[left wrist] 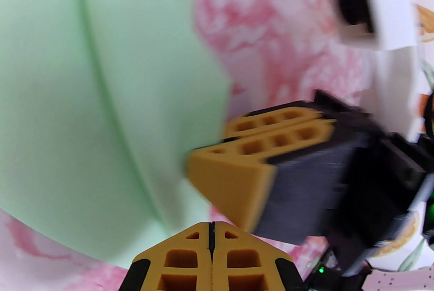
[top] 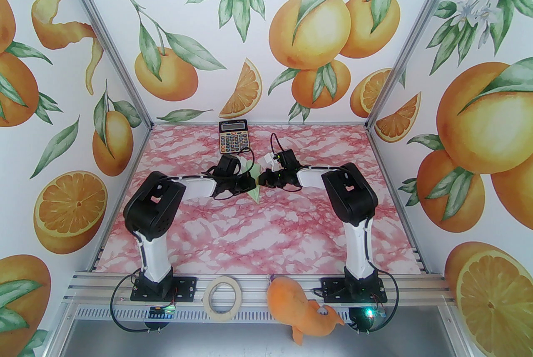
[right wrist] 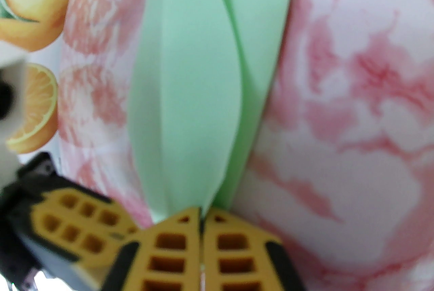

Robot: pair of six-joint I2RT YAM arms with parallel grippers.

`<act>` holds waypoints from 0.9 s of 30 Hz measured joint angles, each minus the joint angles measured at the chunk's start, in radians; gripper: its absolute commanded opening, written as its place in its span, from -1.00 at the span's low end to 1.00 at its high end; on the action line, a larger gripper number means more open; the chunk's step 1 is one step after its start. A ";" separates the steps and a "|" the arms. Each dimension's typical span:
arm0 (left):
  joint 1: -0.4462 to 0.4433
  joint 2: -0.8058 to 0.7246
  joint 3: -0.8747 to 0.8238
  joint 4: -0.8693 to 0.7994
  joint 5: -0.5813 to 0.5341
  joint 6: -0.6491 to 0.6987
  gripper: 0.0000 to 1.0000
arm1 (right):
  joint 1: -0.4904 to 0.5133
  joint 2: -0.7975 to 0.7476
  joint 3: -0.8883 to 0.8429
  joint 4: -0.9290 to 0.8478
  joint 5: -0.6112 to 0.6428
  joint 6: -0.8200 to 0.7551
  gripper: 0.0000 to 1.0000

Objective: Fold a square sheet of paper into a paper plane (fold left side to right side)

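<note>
My left end effector (left wrist: 212, 227) is clamped on the plane (right wrist: 196, 79). My right end effector (right wrist: 201, 215) is pinched tight on its narrow tip. The plane's mid-bench (top: 266, 230), folds splayed, near the calculator (top: 233, 135).

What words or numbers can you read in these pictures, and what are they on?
Calculator, small label above its screen: too small to read.
Calculator keys: too small to read.
Green paper plane: no writing on the sides that show.
Roll of tape: no writing seen.
So no text here can be read.
</note>
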State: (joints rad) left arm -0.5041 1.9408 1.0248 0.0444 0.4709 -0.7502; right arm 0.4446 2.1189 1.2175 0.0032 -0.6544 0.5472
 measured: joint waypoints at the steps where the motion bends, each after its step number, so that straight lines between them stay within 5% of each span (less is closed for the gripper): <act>1: 0.000 0.006 0.002 -0.004 -0.001 0.001 -0.93 | 0.000 0.000 0.000 0.000 0.000 0.000 -0.88; 14: 0.011 0.014 0.048 -0.069 -0.010 0.034 -0.76 | 0.000 0.000 0.000 0.000 0.000 -0.005 -0.88; 27: 0.054 0.017 0.183 -0.136 -0.051 0.085 -0.80 | 0.001 0.000 0.000 0.000 0.000 -0.008 -0.88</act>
State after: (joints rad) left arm -0.4500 1.9579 1.2079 -0.0917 0.4194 -0.6647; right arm 0.4458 2.1189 1.2175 0.0029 -0.6540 0.5392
